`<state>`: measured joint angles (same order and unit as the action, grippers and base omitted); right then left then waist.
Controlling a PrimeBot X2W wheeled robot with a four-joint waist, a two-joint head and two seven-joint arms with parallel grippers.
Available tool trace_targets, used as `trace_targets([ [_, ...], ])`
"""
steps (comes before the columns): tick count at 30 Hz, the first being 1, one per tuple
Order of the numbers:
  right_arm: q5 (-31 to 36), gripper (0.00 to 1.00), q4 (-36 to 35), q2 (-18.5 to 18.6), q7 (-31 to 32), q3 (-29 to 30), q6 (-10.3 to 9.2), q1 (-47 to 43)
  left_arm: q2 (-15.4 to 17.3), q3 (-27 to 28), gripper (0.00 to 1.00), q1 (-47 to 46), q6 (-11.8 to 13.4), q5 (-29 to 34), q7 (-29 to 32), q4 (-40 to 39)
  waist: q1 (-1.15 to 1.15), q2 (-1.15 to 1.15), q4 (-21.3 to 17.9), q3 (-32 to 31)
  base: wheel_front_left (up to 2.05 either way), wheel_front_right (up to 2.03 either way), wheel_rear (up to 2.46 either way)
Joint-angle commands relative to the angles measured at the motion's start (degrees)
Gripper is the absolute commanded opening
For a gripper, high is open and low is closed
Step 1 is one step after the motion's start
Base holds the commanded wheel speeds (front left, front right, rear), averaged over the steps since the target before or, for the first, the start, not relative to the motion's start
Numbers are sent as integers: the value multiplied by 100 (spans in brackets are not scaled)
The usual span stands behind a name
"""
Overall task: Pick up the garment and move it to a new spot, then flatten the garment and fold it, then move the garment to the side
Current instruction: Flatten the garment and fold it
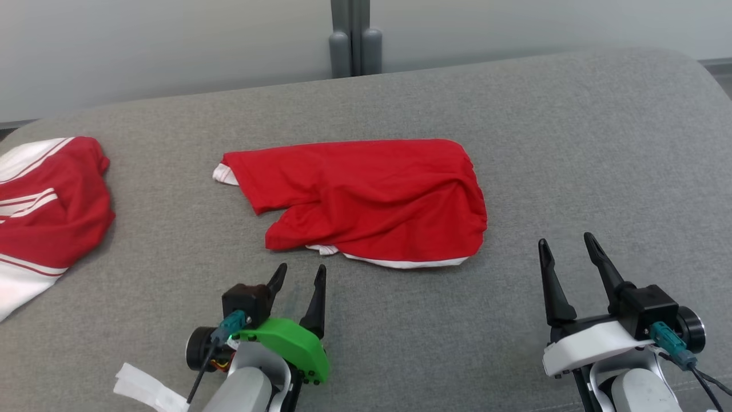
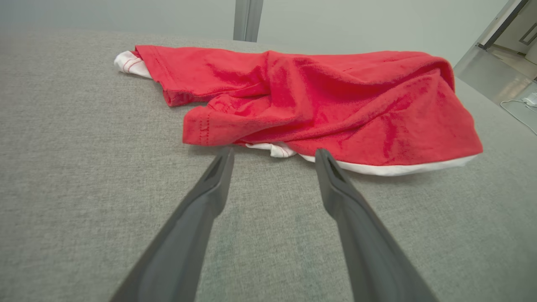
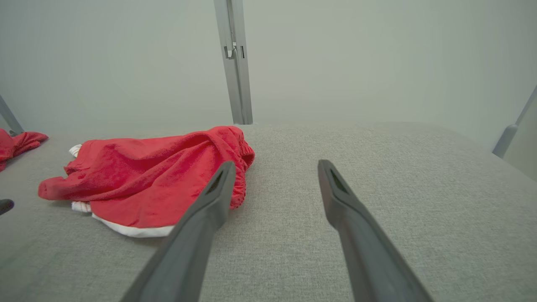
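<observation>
The garment [image 1: 366, 197], red with white trim, lies crumpled in the middle of the grey cushioned surface [image 1: 572, 143]. My left gripper [image 1: 301, 270] stands open just short of its near left edge, fingers apart with nothing between them. In the left wrist view the garment [image 2: 319, 105] lies directly past the left gripper [image 2: 273, 153]. My right gripper [image 1: 566, 241] is open too, above bare surface to the right of the garment's near right corner. Seen from the right wrist, the garment [image 3: 142, 180] lies left of the right gripper [image 3: 275, 165].
A second red and white striped garment [image 1: 46, 212] lies at the surface's left edge. A grey post [image 1: 354, 37] rises behind the far edge against a pale wall. A white strip [image 1: 146, 389] shows beside my left forearm.
</observation>
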<state>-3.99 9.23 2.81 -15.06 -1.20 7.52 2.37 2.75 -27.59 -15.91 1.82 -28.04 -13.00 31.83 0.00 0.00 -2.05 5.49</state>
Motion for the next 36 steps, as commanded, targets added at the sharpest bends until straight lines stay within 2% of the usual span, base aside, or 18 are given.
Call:
trace_targets([
  [1,-25,100,-13,15,-18,-6,-6,87,26,-28,100,-222,48,-59,-14,173,0,0,-341,339,0,0,0],
  [7,-83,100,-39,14,-18,32,-6,221,27,-116,100,-845,101,-340,-84,1063,0,0,-656,654,0,0,0],
  [15,-141,100,-74,13,-18,92,-6,279,27,-119,100,-1236,26,-532,-200,1629,0,0,-791,806,0,0,0],
  [16,-150,100,-73,14,-18,93,-6,281,27,-132,89,-1248,21,-549,-196,1665,0,0,-793,807,0,0,0],
  [17,-155,100,-73,14,-18,94,-6,282,26,-143,51,-1269,3,-565,-195,1709,0,0,-793,804,0,0,0],
  [18,-156,100,-73,14,-18,100,-6,284,25,-163,18,-1292,-29,-568,-193,1731,0,0,-788,799,0,0,0],
  [19,-166,100,-72,14,-18,114,-6,282,22,-168,0,-1308,-46,-598,-200,1715,0,0,-772,790,0,0,0],
  [26,-189,100,-43,14,-18,205,-6,210,27,41,0,-1155,-8,-356,-213,1077,0,0,-543,653,0,0,0],
  [36,-218,100,41,14,-18,223,-6,63,63,315,0,-601,-51,263,-216,-590,0,0,-132,227,0,0,0],
])
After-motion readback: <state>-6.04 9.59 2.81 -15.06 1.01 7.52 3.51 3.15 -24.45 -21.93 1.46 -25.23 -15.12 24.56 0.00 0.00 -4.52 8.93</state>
